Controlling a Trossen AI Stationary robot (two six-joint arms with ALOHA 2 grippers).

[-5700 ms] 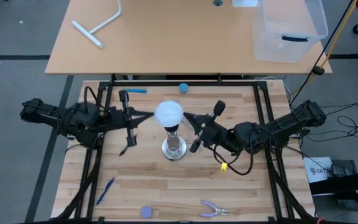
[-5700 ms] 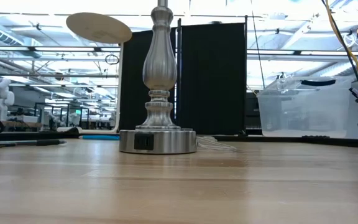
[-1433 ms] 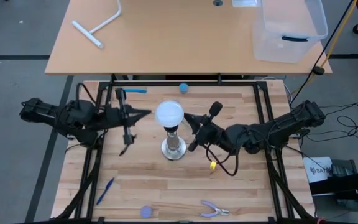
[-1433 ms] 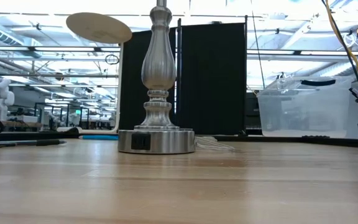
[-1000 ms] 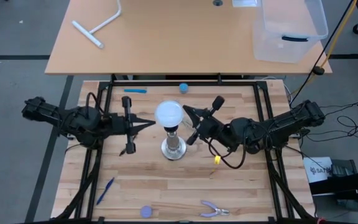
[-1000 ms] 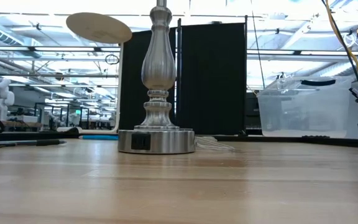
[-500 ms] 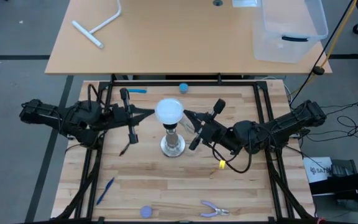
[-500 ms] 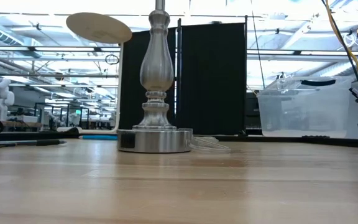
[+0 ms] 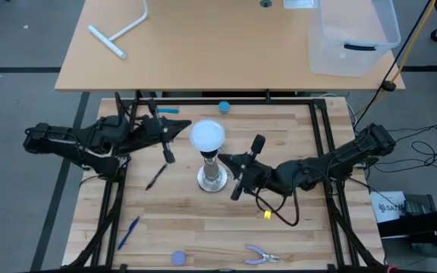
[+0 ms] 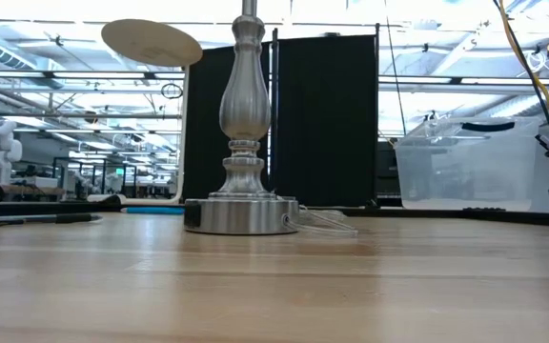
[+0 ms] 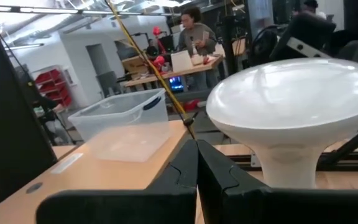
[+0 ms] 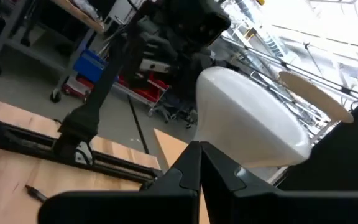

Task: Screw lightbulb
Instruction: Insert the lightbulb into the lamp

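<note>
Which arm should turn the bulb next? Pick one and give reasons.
Probably left. The left gripper, fingers shut, sits level with the lightbulb just beside its globe. The right gripper, also shut, points lower, at the lamp stand under the bulb.

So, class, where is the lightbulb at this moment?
In the high view the lightbulb sits on top of the silver lamp stand near the table's middle, between the left claw and the right claw.
</note>
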